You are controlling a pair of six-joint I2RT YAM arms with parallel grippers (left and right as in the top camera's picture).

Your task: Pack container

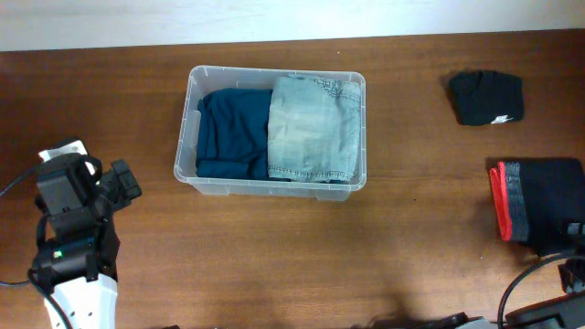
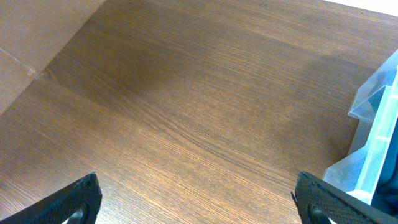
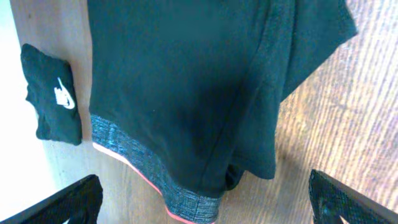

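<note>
Container (image 1: 186, 128) is seen toward the back middle of the table (image 1: 274, 265), loaded with a dark blue garment (image 1: 228, 132) on the left-arm side and folded light denim (image 1: 315, 128) right beside it. Left gripper (image 2: 199, 202) is spread wide with nothing held, just bare wood under it and the container's corner off to one side. Right gripper (image 3: 205, 202) is spread wide too, empty, above black shorts (image 3: 186, 81) with a grey-and-red waistband. A small black folded piece (image 1: 486, 98) with a white logo is lying near those, not touching.
</note>
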